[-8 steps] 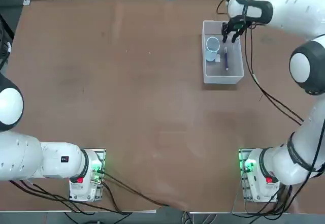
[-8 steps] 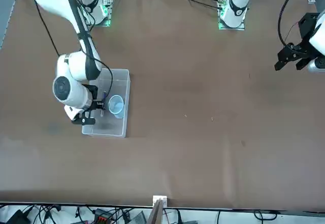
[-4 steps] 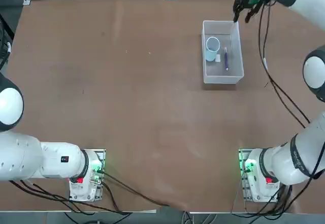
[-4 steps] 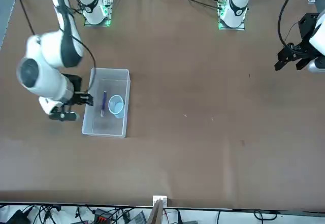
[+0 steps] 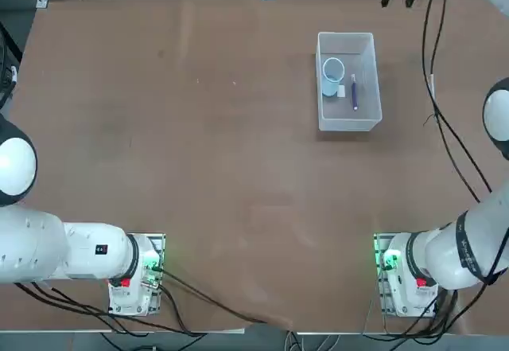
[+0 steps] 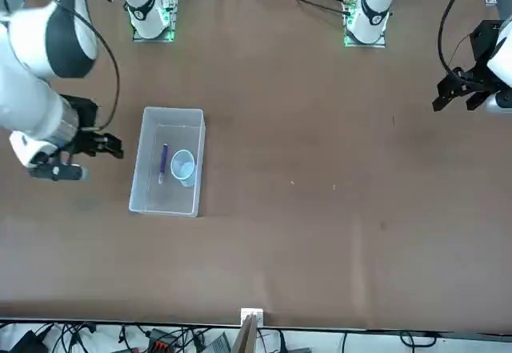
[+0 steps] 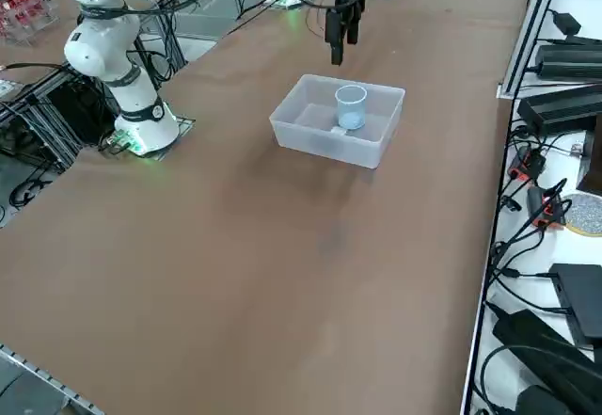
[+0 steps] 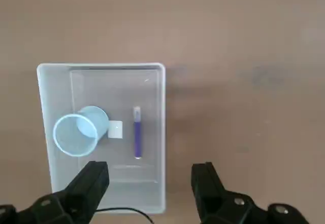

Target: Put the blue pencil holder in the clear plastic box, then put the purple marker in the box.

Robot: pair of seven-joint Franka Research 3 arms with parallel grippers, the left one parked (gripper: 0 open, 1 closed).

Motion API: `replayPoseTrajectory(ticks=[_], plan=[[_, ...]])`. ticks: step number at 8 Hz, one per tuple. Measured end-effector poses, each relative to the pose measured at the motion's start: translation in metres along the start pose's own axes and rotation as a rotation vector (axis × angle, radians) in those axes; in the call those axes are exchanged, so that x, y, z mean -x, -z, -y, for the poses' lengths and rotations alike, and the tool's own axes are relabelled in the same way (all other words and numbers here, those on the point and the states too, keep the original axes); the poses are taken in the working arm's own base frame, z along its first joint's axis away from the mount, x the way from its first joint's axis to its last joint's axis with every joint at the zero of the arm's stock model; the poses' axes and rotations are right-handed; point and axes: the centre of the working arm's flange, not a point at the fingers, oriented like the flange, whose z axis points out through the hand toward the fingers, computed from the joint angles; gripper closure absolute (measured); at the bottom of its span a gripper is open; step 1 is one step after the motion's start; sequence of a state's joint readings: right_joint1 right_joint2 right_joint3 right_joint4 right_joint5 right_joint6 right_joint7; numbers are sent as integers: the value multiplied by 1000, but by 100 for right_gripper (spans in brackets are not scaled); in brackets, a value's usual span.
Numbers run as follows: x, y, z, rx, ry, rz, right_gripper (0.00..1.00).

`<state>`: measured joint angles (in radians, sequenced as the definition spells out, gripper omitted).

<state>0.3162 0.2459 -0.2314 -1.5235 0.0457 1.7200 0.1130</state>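
- The right gripper (image 8: 151,168) has drawn off from the box (image 5: 338,122): a second ago it was over the box's far right part, and now it is beyond that corner, out to the robot's right.
- Its two fingers stand wide apart with nothing between them.
- The marker (image 5: 355,95) lies on the box floor, just as it did a second ago, so the retreat left it in place.
- The cup (image 5: 331,82) is in the box too, to the marker's left, with the white label (image 5: 341,91) between them. Both placements look done, and I judge that only moving the arm away remains.
- The marker lies flat, its long axis running nearly parallel to the box's long sides, towards and away from the robot. Its pale end points away from the robot's bases, its purple end back towards them.
- The cup seems to stand on its base, mouth up, though the overhead view slants its walls and a slight lean would be hard to rule out.
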Motion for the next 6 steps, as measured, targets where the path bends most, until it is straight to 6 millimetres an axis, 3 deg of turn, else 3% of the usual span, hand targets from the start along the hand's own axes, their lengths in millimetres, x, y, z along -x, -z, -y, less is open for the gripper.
replayPoseTrajectory(ticks=[3,6], plan=[[22,50,-37,-11,39,-29,1],[40,81,-60,-28,13,-55,1]])
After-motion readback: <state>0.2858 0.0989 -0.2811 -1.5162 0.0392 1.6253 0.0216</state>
